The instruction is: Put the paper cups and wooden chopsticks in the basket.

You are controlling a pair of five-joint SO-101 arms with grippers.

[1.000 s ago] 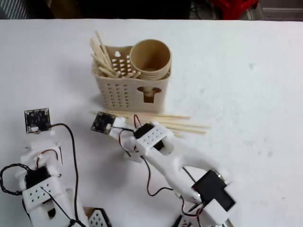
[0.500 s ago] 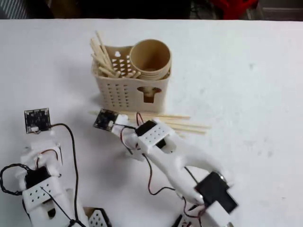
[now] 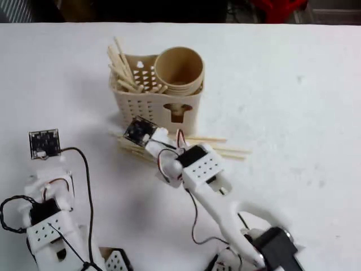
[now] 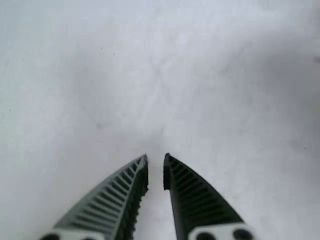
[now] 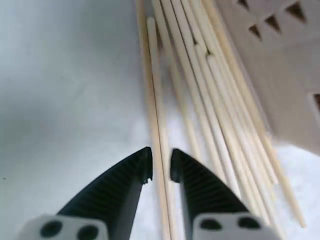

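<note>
Status: partly done, by my read. Paper cups (image 3: 179, 68) sit nested as one stack in the right side of the basket (image 3: 152, 110); exact count can't be told from the rims. No other cup is visible on the desk (image 3: 293, 84), so the cup half looks finished.

Chopsticks are split. One bundle (image 3: 121, 68) stands tilted in the left side of the basket, tips sticking up past the rim. The loose chopsticks (image 3: 220, 150) lie flat on the desk just in front of the basket, roughly parallel to its front wall and fanned a little. Those are what's left.

Right arm (image 3: 203, 169) reaches over that pile, wrist near the basket's front wall. Right pincer (image 5: 160, 167) is low at the outer edge of the pile, jaws drawn in tight on two of the sticks, which run straight through the gap. The remaining sticks lie beside it, between the pincer and the basket wall (image 5: 280, 75). Sticks are not lifted yet as far as I can judge.

Left arm (image 3: 48, 220) is parked at the near left of the desk, well apart from everything. Left pincer (image 4: 155, 167) is pressed nearly together over bare desk, nothing in it.

Remaining: probably several trips or one bunched grab for the pile.
</note>
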